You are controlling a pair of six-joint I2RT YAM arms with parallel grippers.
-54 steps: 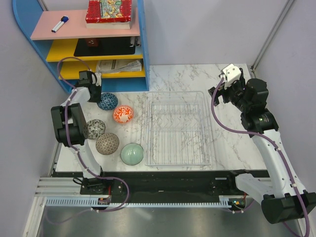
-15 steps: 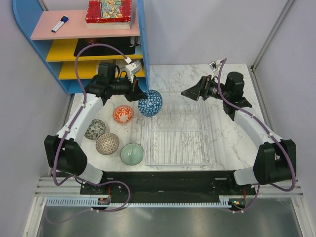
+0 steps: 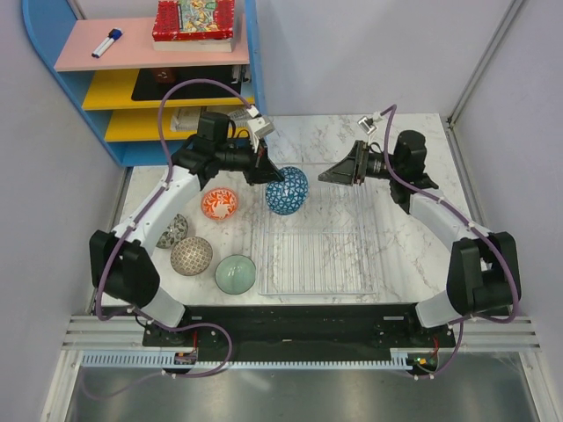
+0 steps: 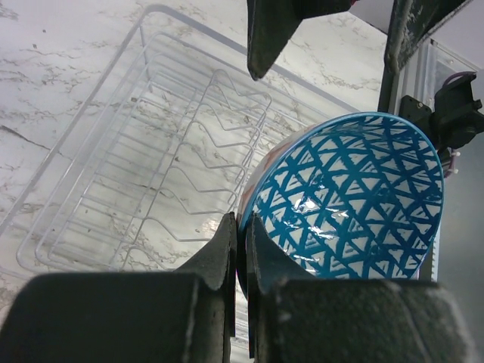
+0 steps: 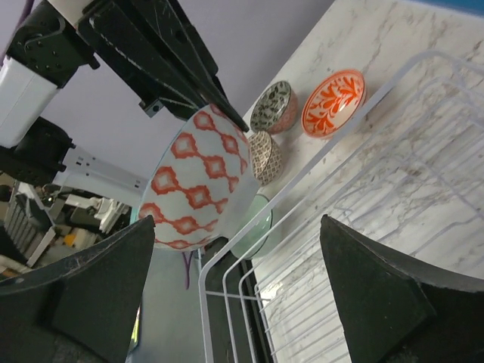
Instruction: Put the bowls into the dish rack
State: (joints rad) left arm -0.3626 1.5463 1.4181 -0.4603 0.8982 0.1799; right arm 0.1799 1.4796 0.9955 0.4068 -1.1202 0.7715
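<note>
My left gripper is shut on the rim of a bowl, blue lattice inside and red diamonds on white outside. It holds the bowl on edge above the far left corner of the clear dish rack. My right gripper is open and points at that bowl from the right, a short gap away, with nothing between its fingers. Left of the rack on the table are the orange-red floral bowl, the grey speckled one partly behind my left arm, the brown lattice one and the pale green one.
A blue shelf unit stands at the back left, close behind my left arm, with a red book and a marker on top. The rack's ribbed slots lie below the held bowl.
My left arm has picked the blue bowl off the table and carried it right, to above the rack's far left corner. My right arm has swung left toward it, still open.
</note>
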